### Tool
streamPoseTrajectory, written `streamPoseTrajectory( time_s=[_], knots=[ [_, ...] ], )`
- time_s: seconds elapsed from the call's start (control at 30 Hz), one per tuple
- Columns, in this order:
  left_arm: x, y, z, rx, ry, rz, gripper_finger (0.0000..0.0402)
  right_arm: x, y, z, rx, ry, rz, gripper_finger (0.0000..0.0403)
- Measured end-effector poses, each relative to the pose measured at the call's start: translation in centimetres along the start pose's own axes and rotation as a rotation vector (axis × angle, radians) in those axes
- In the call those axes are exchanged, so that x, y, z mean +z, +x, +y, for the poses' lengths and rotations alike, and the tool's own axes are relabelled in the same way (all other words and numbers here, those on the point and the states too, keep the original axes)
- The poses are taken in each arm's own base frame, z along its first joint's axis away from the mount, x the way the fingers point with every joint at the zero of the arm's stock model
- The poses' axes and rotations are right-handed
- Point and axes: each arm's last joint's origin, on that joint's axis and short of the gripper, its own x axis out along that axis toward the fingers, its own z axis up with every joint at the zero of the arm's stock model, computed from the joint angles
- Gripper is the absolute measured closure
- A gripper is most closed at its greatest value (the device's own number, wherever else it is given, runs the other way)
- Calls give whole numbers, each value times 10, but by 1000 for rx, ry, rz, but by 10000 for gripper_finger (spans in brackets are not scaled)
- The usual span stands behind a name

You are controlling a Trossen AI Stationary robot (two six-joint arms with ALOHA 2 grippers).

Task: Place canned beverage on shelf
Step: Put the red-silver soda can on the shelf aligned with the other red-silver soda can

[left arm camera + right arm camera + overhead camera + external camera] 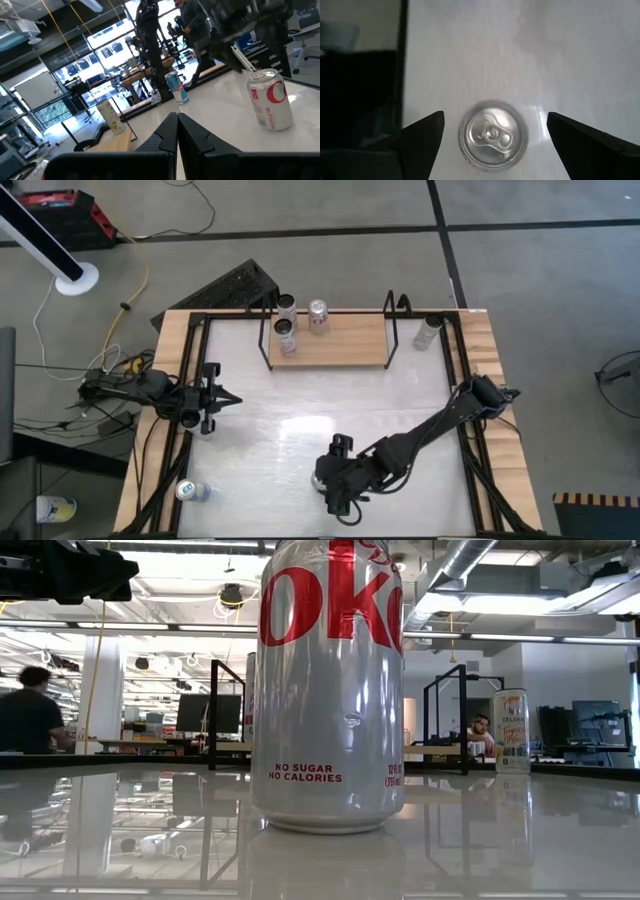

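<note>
A silver Diet Coke can [330, 690] stands upright on the white table near its front edge. It also shows in the right wrist view [493, 132] and the left wrist view [270, 100]. My right gripper [495, 127] hangs over it, pointing down and open, with one finger on either side of the can's top and neither touching. The shelf [340, 352] stands at the table's far side with three cans on its left half. My left gripper [228, 398] is shut and empty at the table's left side.
A loose can [428, 332] stands on the table just right of the shelf. Another [190, 491] is at the near left corner. Black frame rails [470, 430] run along the table's left and right sides. A person sits in the room beyond [483, 735].
</note>
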Motion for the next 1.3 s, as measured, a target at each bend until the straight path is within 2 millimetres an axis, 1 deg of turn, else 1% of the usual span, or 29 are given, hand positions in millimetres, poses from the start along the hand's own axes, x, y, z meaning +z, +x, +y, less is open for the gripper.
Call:
streamPoseTrajectory(
  time_s=[0.07,0.13,0.23,0.53,0.73,0.9,1.0,1.07,1.17,1.23,1.3],
  knots=[
    [0,0,0,-1,0,1,402,-6,5,0,-17,-20,36,24],
    [0,0,0,-1,0,1,402,-6,11,4,-12,-10,25,24],
    [0,0,0,-1,1,2,402,-11,14,2,-36,-20,57,24],
    [0,0,0,-2,5,3,402,-12,14,1,-42,-20,70,24],
    [-1,0,0,-4,5,6,402,-22,38,3,-41,-29,129,24],
    [-1,0,-1,-5,13,11,402,-24,54,2,-27,-18,144,24],
    [-1,0,-1,-6,14,12,402,-23,56,1,-22,-22,145,25],
    [-1,0,-1,-6,14,13,402,-22,56,-1,-23,-26,147,31],
    [-1,0,-1,-6,14,13,402,-22,55,-5,-39,-26,158,51],
    [-1,0,-1,-6,14,13,402,-19,55,-10,-54,-21,169,70],
    [-1,0,-1,-6,14,13,402,-14,54,-17,-74,-24,185,75]
  ],
)
